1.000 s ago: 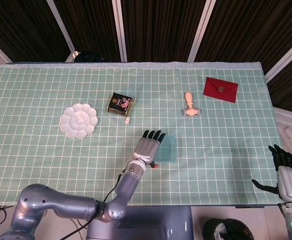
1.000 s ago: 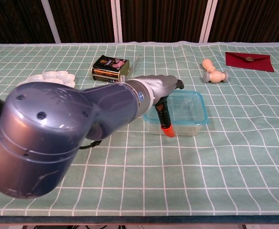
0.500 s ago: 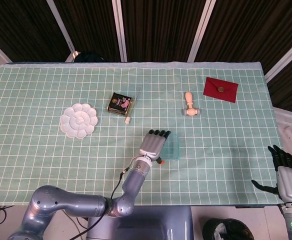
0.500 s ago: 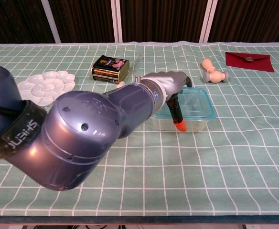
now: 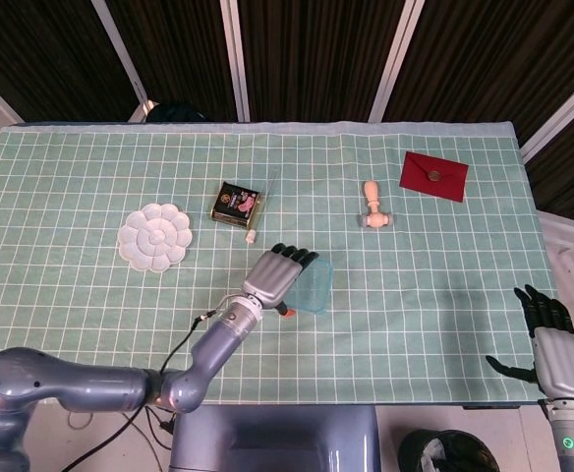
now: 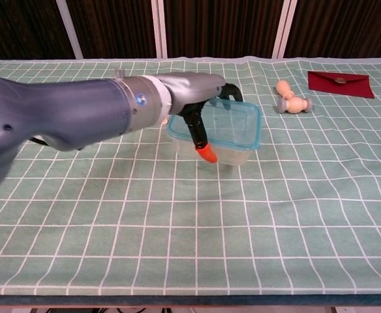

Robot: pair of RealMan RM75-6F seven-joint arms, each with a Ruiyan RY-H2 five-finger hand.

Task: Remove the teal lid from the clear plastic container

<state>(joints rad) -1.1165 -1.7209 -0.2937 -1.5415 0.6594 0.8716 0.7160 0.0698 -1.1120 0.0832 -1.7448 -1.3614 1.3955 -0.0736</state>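
The clear plastic container (image 6: 224, 134) with its teal lid (image 6: 233, 122) still seated on top is tilted and appears lifted off the green checked tablecloth (image 6: 295, 215), near the middle of the table. No contents can be made out through its clear walls. The left hand (image 5: 277, 274) lies over the container's left side with its fingers curled across the lid's far edge and the orange-tipped thumb (image 6: 205, 151) pressed against the near wall, so it holds the container and lid together.

Relative to the container: a dark printed tin (image 5: 238, 205) sits beyond it and to the left, and a white flower-shaped paint palette (image 5: 154, 236) lies further left, its wells looking bare. A small wooden mallet-like piece (image 5: 373, 208) lies beyond and to the right, and a dark red envelope (image 5: 433, 175) is further right, near the table's far corner.

The right hand (image 5: 552, 346) hangs off the table's near right corner, well apart from the container, fingers spread and holding nothing.
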